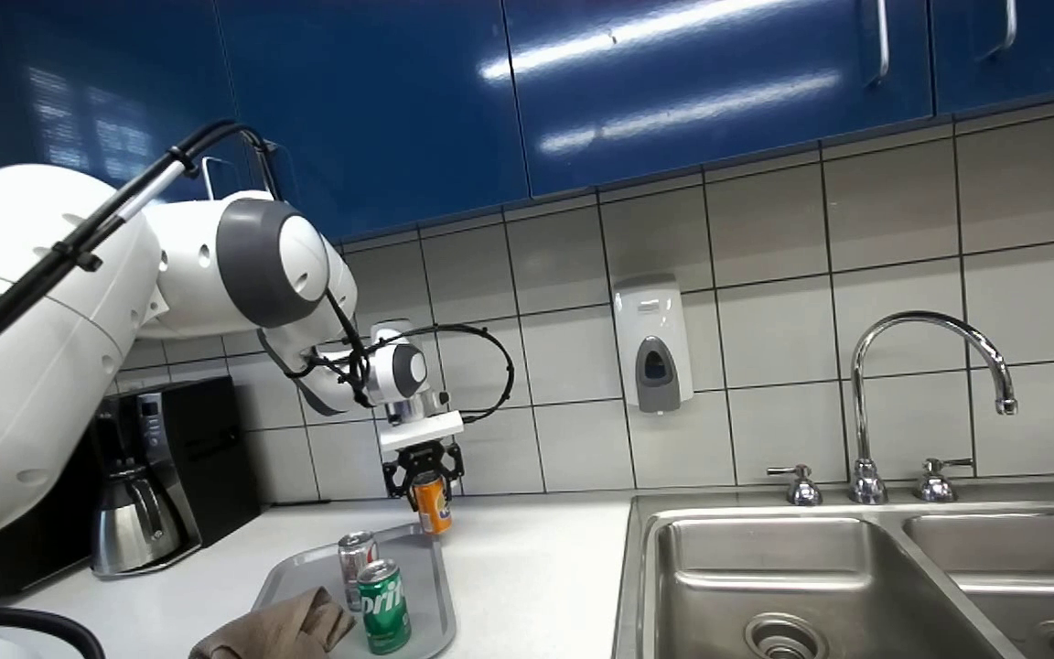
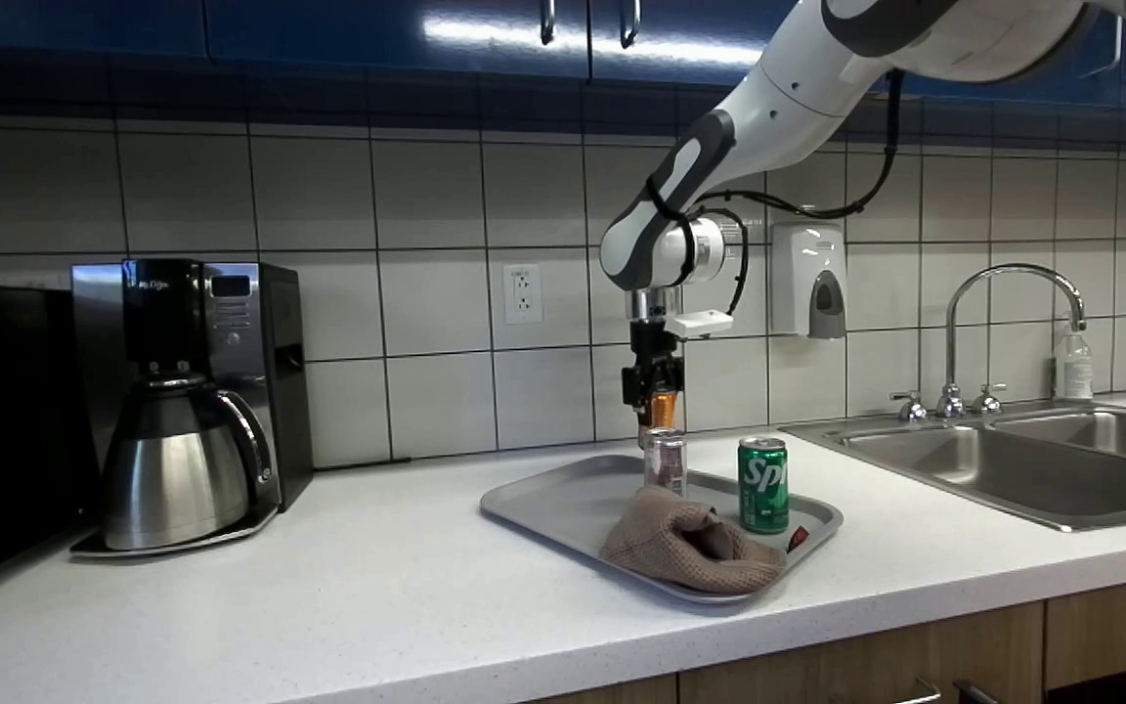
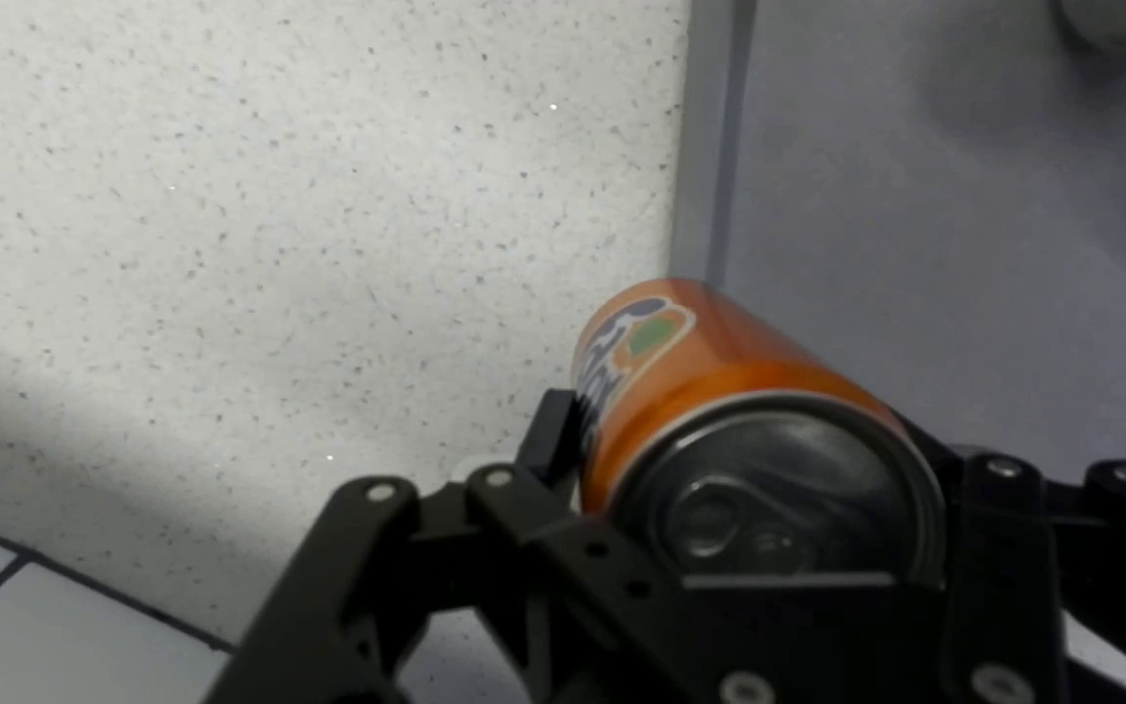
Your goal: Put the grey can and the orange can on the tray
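My gripper point(image 1: 434, 487) is shut on the orange can point(image 1: 435, 506), its fingers on either side of the upper body. From above, in the wrist view, the orange can point(image 3: 710, 342) covers part of the tray's point(image 3: 705, 147) rim, with bare counter to its left. Whether its base touches anything cannot be told; in an exterior view the grey can hides its lower end. The grey can point(image 2: 666, 460) stands upright on the tray point(image 2: 563, 494), nearer the front than the orange can. The tray is flat and grey with a raised rim.
A green can point(image 2: 763, 489) stands upright on the tray, near a crumpled brown cloth point(image 2: 671, 548) and a small dark red scrap point(image 2: 798, 538). Behind the gripper is the tiled wall point(image 1: 573, 444). A coffee maker point(image 2: 201, 391) and a steel sink point(image 1: 765, 549) flank the work area.
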You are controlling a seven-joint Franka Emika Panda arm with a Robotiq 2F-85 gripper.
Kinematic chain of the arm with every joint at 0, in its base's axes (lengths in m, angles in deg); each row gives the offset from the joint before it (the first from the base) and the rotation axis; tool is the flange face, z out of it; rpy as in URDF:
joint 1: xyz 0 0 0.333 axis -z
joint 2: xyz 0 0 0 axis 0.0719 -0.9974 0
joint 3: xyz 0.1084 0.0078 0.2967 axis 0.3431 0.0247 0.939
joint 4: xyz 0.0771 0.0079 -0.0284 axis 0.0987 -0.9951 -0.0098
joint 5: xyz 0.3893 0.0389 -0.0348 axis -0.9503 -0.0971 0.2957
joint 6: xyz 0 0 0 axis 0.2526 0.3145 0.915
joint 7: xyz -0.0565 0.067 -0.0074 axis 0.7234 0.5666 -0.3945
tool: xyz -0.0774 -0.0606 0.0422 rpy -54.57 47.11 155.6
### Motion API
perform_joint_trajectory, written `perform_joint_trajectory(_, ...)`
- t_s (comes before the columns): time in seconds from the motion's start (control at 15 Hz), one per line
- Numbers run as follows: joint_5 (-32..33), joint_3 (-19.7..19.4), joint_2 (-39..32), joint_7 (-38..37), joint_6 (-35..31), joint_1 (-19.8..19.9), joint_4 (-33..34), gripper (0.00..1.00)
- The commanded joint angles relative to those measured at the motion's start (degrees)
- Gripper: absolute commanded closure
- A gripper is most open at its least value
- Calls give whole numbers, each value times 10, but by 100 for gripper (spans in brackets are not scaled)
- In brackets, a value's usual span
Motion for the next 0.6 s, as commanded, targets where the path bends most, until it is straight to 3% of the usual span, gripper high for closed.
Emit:
perform_joint_trajectory(0.0, 11, 14, 9, 1, 13, -3, 1, 58)
perform_joint_trajectory(0.53, 13, 20, -6, -1, 33, -19, 8, 58)
